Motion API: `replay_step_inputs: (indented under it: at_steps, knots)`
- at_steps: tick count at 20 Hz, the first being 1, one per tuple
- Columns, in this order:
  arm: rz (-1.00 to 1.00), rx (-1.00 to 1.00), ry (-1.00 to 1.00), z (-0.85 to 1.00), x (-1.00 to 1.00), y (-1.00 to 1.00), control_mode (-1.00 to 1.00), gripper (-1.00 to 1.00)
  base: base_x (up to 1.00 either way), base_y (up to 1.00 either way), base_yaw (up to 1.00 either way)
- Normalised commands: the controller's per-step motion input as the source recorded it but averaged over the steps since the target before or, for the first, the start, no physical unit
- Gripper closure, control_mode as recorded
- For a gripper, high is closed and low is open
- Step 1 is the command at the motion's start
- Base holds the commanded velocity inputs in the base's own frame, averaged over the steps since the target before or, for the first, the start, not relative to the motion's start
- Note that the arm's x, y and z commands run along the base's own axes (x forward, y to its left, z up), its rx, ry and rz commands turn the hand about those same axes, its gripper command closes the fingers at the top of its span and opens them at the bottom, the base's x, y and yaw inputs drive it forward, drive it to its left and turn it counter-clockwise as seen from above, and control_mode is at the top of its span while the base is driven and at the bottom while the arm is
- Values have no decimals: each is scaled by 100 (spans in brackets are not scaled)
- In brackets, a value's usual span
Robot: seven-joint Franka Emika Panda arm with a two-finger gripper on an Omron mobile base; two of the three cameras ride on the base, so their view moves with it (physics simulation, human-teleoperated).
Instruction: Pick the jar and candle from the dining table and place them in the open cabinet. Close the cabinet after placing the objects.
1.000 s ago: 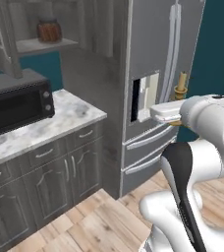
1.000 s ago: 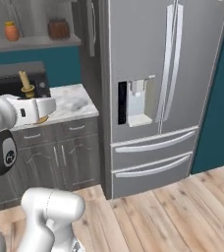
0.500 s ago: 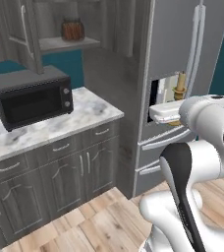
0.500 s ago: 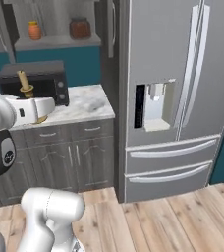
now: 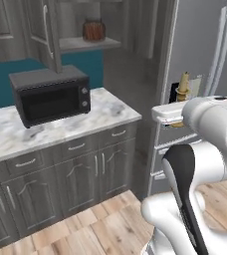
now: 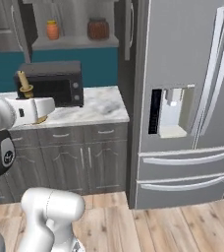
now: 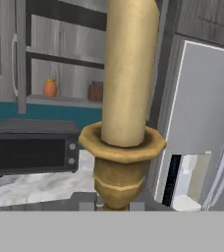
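Observation:
The pale-yellow candle [image 5: 183, 83] in its brass holder stands upright with my gripper [image 5: 177, 120] shut on the holder's base. It rises close in front of the hand camera as the candle [image 7: 126, 93], and in the right base view the candle [image 6: 24, 84] sticks up above the gripper [image 6: 39, 114]. The jar [image 5: 93, 30] of reddish-brown sticks sits on the shelf of the open cabinet [image 5: 85, 45], well to the left of and above the gripper. The jar [image 6: 98, 28] also stands on the cabinet [image 6: 74, 42] shelf there, and the jar [image 7: 95, 91] shows far behind the candle. The dining table is out of view.
A small orange bottle [image 6: 52, 29] shares the shelf with the jar. A black microwave [image 5: 51, 94] sits on the marble counter [image 5: 110, 112] below, above grey base cabinets [image 5: 85, 169]. The open cabinet door [image 5: 48, 32] juts out. A steel fridge [image 6: 182, 98] stands to the right.
The whole picture has shifted, so the base has moved: the counter, the microwave and the open cabinet now sit more to the middle. The candle stays in the shut gripper.

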Motion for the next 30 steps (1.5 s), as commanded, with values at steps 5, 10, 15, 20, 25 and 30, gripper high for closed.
replay_step_inputs:
  at_steps: [5, 10, 15, 20, 25, 30]
  knots:
    - [0, 0, 0, 0, 0, 0, 100, 100, 75, -16, 31]
    - [0, 0, 0, 0, 0, 0, 100, 100, 65, -60, 30]
    - [0, 0, 0, 0, 0, 0, 100, 100, 34, -60, 26]
    - [0, 0, 0, 0, 0, 0, 100, 100, 52, 0, 37]
    - [0, 0, 0, 0, 0, 0, 100, 100, 40, -5, 37]
    - [0, 0, 0, 0, 0, 0, 100, 100, 13, -18, 27]
